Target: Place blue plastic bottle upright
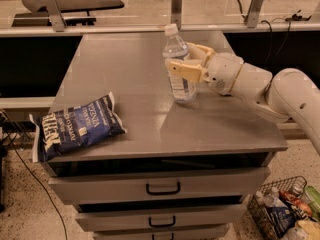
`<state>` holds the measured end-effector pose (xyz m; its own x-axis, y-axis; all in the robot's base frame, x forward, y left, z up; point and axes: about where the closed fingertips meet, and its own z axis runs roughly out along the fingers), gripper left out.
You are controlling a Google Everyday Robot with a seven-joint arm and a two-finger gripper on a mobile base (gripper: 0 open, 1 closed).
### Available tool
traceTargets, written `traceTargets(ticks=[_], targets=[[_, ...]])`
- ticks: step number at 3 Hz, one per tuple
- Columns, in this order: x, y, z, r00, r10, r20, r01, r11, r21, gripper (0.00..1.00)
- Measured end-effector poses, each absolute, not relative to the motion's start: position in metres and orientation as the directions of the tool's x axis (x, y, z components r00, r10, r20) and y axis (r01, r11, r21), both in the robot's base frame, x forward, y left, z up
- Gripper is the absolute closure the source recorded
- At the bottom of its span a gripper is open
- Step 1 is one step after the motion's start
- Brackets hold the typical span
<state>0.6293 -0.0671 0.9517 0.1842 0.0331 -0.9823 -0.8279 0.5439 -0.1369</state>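
Note:
The blue plastic bottle [178, 64] is a clear bluish bottle with a white cap. It stands nearly upright on the grey table top [135, 79], leaning slightly left, with its base on or just above the surface. My gripper [186, 60] reaches in from the right, and its cream fingers [186, 70] are opening around the bottle's middle. The white arm [270, 91] extends off to the right.
A dark blue crisp bag [75, 126] lies at the front left corner of the table. Drawers with black handles [163, 188] sit below the top. A wire basket [285, 214] of items stands on the floor at the lower right. A rail with posts [176, 6] runs behind.

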Motion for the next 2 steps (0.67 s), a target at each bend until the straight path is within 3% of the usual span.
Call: traceTargets(ticks=[1, 2], targets=[[0.6172, -0.0809, 0.9482, 0.220, 0.045, -0.974, -0.826, 0.540, -0.162, 0.53], [0.6110, -0.0888, 0.9393, 0.232, 0.060, -0.971, -0.825, 0.541, -0.164, 0.30]])
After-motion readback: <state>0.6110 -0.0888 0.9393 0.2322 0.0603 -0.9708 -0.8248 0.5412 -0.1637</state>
